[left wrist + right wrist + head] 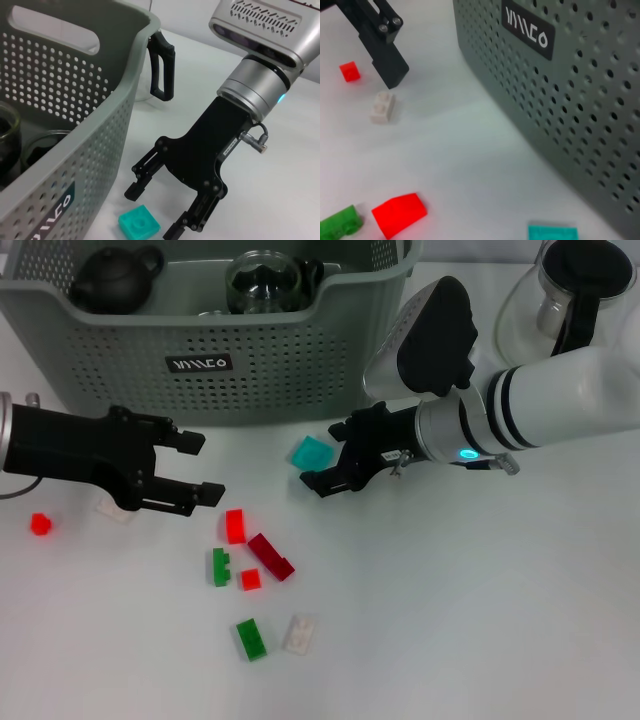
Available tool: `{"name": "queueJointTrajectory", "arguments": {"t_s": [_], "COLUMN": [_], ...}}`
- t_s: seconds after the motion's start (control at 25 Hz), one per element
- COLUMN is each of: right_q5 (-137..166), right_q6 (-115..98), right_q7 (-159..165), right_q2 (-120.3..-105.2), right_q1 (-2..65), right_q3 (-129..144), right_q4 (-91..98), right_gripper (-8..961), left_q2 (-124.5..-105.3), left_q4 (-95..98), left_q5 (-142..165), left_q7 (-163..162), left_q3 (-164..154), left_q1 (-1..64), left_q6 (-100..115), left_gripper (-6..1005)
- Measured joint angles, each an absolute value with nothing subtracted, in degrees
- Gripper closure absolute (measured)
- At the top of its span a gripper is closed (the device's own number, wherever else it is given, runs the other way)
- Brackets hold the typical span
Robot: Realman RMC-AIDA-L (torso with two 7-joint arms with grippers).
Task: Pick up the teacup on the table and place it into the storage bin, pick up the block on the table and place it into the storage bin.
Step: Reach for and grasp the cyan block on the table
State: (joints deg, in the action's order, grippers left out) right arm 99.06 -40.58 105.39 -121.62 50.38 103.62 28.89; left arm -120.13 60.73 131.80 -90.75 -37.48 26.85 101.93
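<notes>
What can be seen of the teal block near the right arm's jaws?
The teal block is a small, square, plastic-looking piece with a raised round stud on top, seen in the left wrist view. It lies flat on the white table, just in front of the storage bin, not touching it. The right gripper has its jaws open right beside it, not closed on it.
</notes>
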Motion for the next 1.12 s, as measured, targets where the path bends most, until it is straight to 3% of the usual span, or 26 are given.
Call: {"name": "queueJointTrajectory", "arguments": {"t_s": [0.32,0.76,1.12], "right_q5": [97.5,97.2,94.5], "right_q6": [-40.3,-39.1,-37.1], "right_q7": [105.5,105.7,105.7], "right_q2": [-121.64,-121.65,-121.73], "right_q1": [50.4,50.5,50.9], "right_q3": [104.3,104.8,109.1], "right_q4": [28.7,28.1,28.1], "right_gripper": [131,312,311], "left_q2": [-120.23,-120.25,-120.32], "left_q4": [60.6,60.6,60.0], "left_q5": [131.7,131.7,131.7], "left_q7": [-90.7,-90.4,-89.9], "left_q3": [-37.6,-37.4,-37.2], "left_q1": [26.8,26.6,27.0], "left_q6": [101.6,101.6,101.5], "left_gripper": [246,247,247]}}
